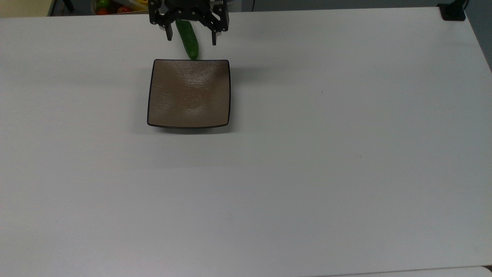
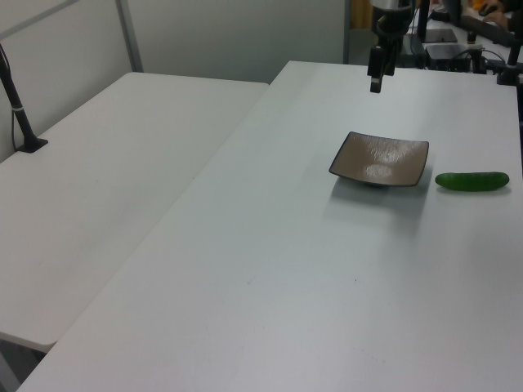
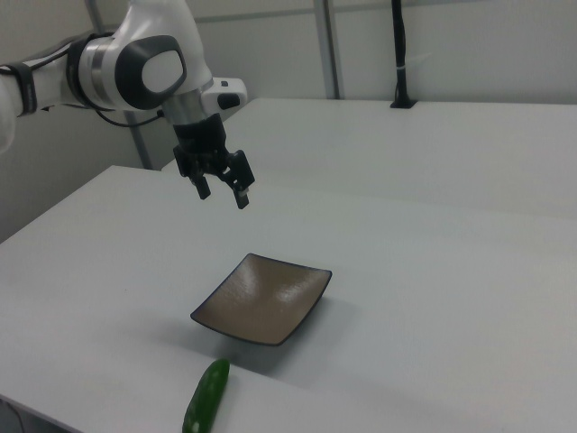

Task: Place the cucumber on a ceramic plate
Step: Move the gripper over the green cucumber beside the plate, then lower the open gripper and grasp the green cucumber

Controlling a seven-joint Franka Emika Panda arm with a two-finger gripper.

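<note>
Brown glazed ceramic plate [image 1: 189,93], square, thin black rim, rounded corners; top view, left of centre, toward the far part of a white table [image 1: 307,173]. Dark green cucumber [image 1: 187,37] flat on the table just beyond the plate's far edge, near end at the rim, whether touching cannot be told; not on the plate. Black two-finger gripper [image 1: 190,37] above the cucumber at the top view's upper edge, fingers spread wide, one on either side of the cucumber, holding nothing. Coloured fruit [image 1: 111,6] in a container past the table's far edge, upper left of the top view.

Left view: plate [image 2: 380,159] on the right half of the table [image 2: 270,269], empty, glossy highlights on its surface. Cucumber [image 2: 471,180] lengthwise just beside the plate on the left view's right, a narrow strip of table between them. Gripper [image 2: 376,80] hanging in the air above the table, beyond the plate, seen edge-on.

Right view: plate [image 3: 262,299] at centre, corners slightly upturned. Cucumber [image 3: 206,397] on the table near the lower edge, just beside the plate's nearer corner, apart from it. Gripper [image 3: 223,194] raised well above the table, fingers parted, empty, on a white and grey arm [image 3: 144,70] entering from the right view's left.
</note>
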